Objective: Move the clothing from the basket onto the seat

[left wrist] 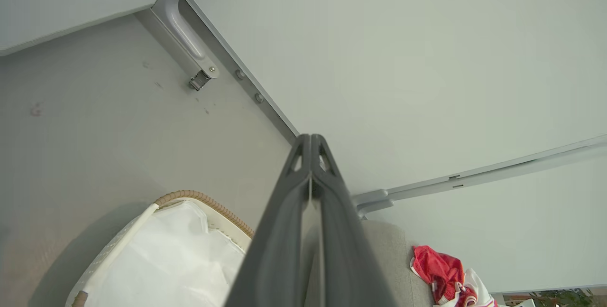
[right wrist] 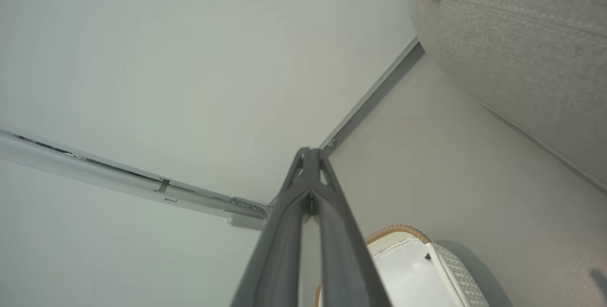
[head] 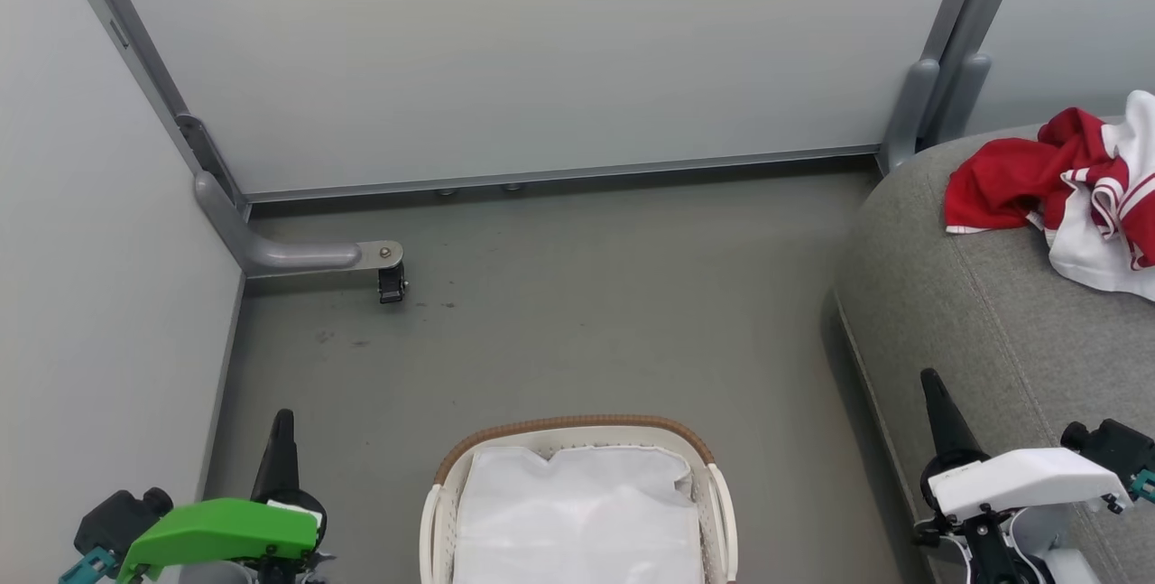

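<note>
I judge transfer complete: clothing (head: pixel 1065 182) lies on the seat (head: pixel 993 331), basket (head: pixel 577 512) shows only its liner (head: pixel 577 512), both grippers' jaws pressed together, holding nothing.

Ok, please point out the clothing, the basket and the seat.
clothing (head: pixel 1011 182), head view, on its red fold.
basket (head: pixel 577 424), head view, on its brown rim.
seat (head: pixel 993 322), head view, on its bare grey top.

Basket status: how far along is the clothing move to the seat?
Done, it seems: the red-and-white clothing lies on the grey seat, and the basket holds its white liner, no red visible. In hand: nothing; left pincer and right pincer are shut and empty, flanking the basket. Left: probably nothing, though the basket's near end is cut off in the head view.
</note>
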Controlling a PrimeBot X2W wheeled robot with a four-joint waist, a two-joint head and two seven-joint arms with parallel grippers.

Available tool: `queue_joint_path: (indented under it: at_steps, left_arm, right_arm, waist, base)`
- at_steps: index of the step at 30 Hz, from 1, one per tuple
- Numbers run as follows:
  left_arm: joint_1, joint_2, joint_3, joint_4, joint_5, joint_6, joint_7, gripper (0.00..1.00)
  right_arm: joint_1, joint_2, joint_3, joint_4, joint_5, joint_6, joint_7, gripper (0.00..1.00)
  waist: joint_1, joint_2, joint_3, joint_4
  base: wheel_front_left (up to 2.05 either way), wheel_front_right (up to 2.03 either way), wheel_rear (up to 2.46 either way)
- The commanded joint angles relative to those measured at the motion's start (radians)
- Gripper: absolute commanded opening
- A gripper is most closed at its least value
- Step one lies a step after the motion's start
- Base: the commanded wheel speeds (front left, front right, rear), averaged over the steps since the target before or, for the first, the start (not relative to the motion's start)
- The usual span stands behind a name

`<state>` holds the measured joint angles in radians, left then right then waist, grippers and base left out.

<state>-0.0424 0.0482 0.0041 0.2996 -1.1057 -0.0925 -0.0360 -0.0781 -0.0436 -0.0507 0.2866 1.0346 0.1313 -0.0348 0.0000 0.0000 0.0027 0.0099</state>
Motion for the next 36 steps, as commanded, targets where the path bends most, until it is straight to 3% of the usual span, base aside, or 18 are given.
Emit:
queue_joint_path:
  at_steps: [1, 36]
  left_arm:
    - [-0.028, 0.002, 0.010, -0.013, -0.024, -0.006, 0.008, 0.00]
    - [-0.057, 0.003, 0.072, -0.039, -0.314, -0.027, 0.095, 0.00]
  right_arm:
    - [-0.023, -0.006, -0.005, -0.015, 0.029, 0.000, 0.007, 0.00]
    - [-0.030, -0.008, -0.041, -0.033, 0.357, -0.001, 0.093, 0.00]
  waist:
    - [0.0000, 0.0000, 0.000, 0.000]
    - [0.0000, 0.0000, 0.000, -0.005]
  base:
    - [0.00, 0.00, 0.00]
    - [0.00, 0.00, 0.00]
